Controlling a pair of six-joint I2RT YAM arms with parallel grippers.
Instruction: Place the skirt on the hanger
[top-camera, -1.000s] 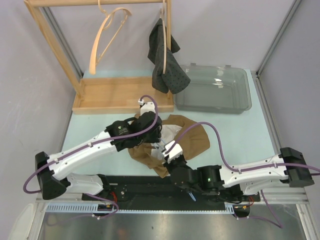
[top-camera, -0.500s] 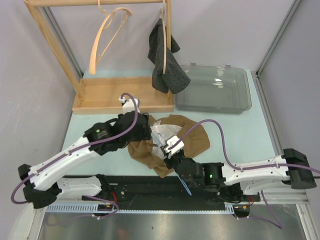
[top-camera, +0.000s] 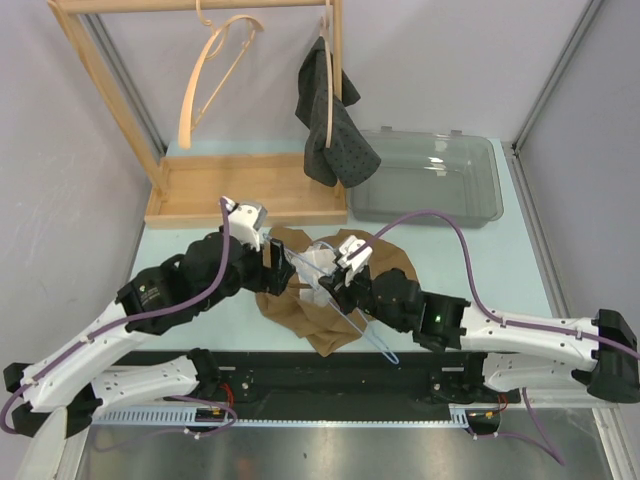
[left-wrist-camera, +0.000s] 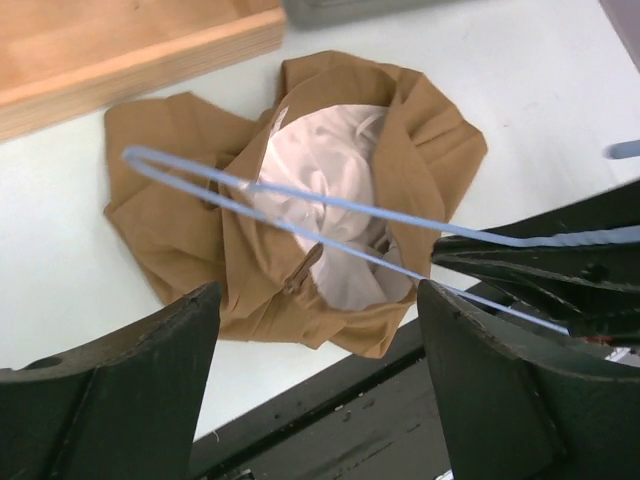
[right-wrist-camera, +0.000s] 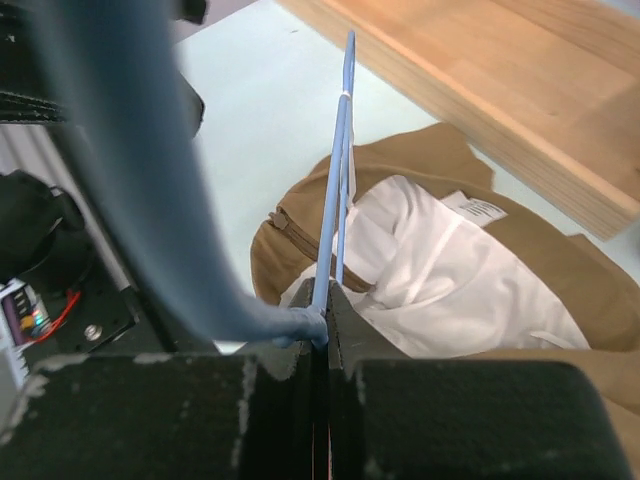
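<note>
The brown skirt (top-camera: 322, 312) lies crumpled on the table with its white lining (top-camera: 322, 262) turned up. A thin blue wire hanger (top-camera: 352, 322) slants over it, and my right gripper (top-camera: 334, 287) is shut on it. In the right wrist view the jaws (right-wrist-camera: 326, 322) pinch the hanger (right-wrist-camera: 338, 170) where its wires meet, above the skirt (right-wrist-camera: 520, 250). My left gripper (top-camera: 277, 262) stands open at the skirt's left edge, holding nothing. Its view shows the skirt (left-wrist-camera: 190, 220) and the hanger (left-wrist-camera: 250, 192) beyond the wide-spread fingers (left-wrist-camera: 140, 385).
A wooden rack stands on its tray base (top-camera: 240, 188) at the back left. It carries a bare wooden hanger (top-camera: 212, 75) and a dark grey garment (top-camera: 332, 125). A clear plastic bin (top-camera: 430, 180) sits at the back right. A black rail (top-camera: 300, 372) runs along the near edge.
My left gripper opened, let go of the hanger and drew back to the left. My right gripper moved away from the near edge over the skirt, carrying the blue hanger.
</note>
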